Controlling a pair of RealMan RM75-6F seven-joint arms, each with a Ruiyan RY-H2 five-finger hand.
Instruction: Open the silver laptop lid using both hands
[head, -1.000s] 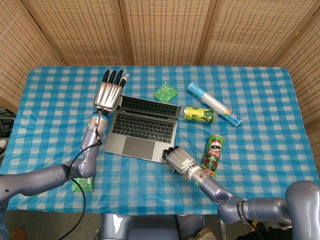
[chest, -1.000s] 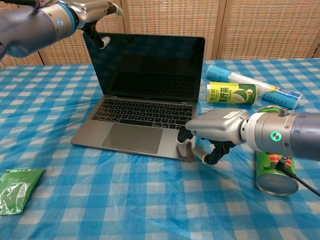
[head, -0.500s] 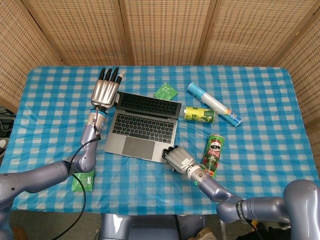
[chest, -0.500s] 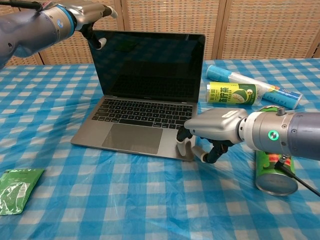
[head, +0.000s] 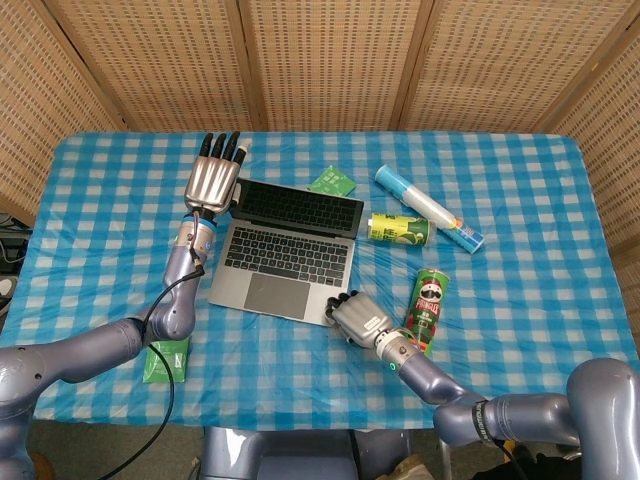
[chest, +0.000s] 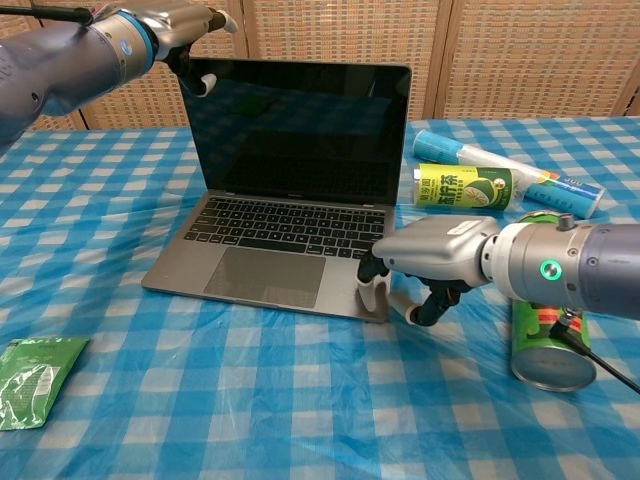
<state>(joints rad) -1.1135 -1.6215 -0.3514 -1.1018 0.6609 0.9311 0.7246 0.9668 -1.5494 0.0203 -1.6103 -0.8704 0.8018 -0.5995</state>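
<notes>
Over the last second the silver laptop's lid has tipped a little further back, and the left hand has drawn back with it, its flat fingers at the lid's top corner, gripping nothing. The right hand has stayed put, fingers curled down on the base's front corner, pinning it to the checked tablecloth. The lid now stands past upright, so the task looks close to done.

Just beside the right hand lies a green chip can. Beyond it lie a yellow-green can and a blue tube. A green packet lies behind the lid, another green pouch near the left arm. Nothing blocks the lid.
</notes>
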